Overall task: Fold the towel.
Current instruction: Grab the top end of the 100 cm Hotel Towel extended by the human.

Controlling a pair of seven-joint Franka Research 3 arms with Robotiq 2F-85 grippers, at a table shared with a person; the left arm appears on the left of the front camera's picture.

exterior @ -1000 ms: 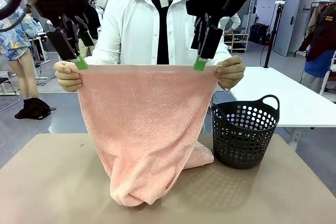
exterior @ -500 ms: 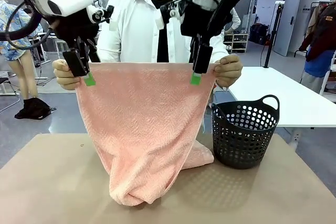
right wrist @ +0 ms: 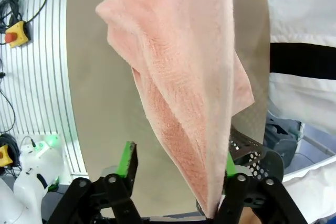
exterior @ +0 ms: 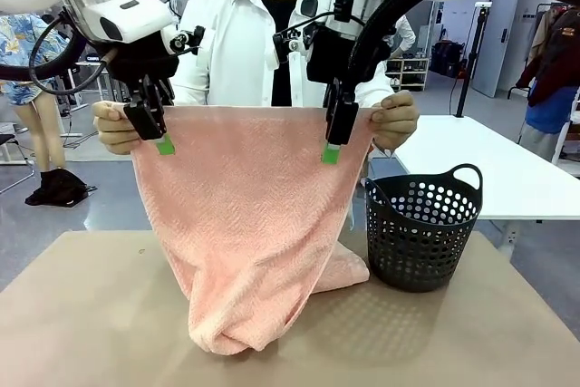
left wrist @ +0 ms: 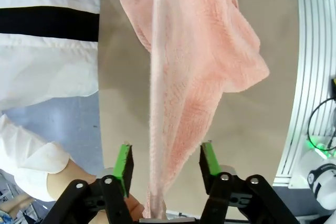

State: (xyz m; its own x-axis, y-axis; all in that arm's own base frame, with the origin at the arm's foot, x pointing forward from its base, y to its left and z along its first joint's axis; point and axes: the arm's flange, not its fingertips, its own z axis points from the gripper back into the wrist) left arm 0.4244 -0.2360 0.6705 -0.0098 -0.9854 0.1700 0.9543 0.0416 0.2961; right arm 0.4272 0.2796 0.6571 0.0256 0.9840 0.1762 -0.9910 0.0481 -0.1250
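Handover of the towel (exterior: 245, 224) is the step in hand: a person holds its top corners, one hand (exterior: 113, 129) at each end, the other hand (exterior: 395, 121) near the black basket (exterior: 423, 233), so the cloth hangs spread with its lower end bunched on the desk (exterior: 82, 314). The left gripper (exterior: 163, 144) and the right gripper (exterior: 332, 153) straddle the top edge just inside those hands, jaws apart, nothing pinched yet. Next, both likely need to close squarely on the edge before the person lets go.

Front view faces across table (exterior: 82, 314); wrist views look down, sharing towel (exterior: 245, 215).
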